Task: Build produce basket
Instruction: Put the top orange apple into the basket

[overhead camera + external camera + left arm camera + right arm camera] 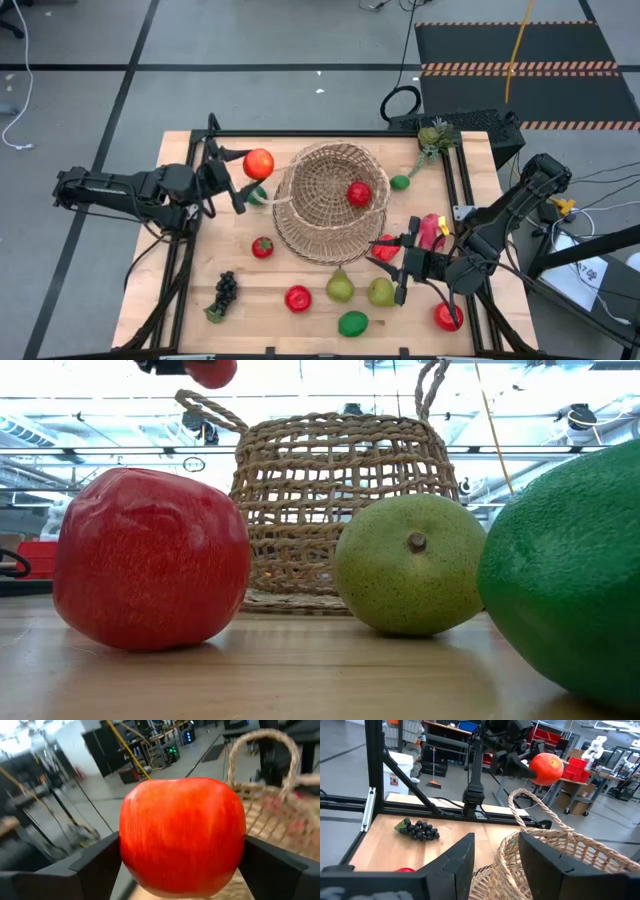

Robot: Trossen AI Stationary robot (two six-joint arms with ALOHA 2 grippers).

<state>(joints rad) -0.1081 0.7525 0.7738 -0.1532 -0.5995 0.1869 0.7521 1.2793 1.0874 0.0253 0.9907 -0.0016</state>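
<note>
Wooden table [180,300], left end effector [246,185] clamping red apple [259,162] beside basket [330,200]; right end effector [393,268] seemingly empty, parted.

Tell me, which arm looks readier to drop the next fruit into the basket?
The left. Its gripper already holds a red apple raised beside the basket. The right gripper is open and empty, near the pears.

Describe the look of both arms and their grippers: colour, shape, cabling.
Both arms are dark, jointed, tubular segments with loose black cables along them. The left gripper and right gripper each end in two flat, angular, matte black fingers. No markings can be made out.
</note>
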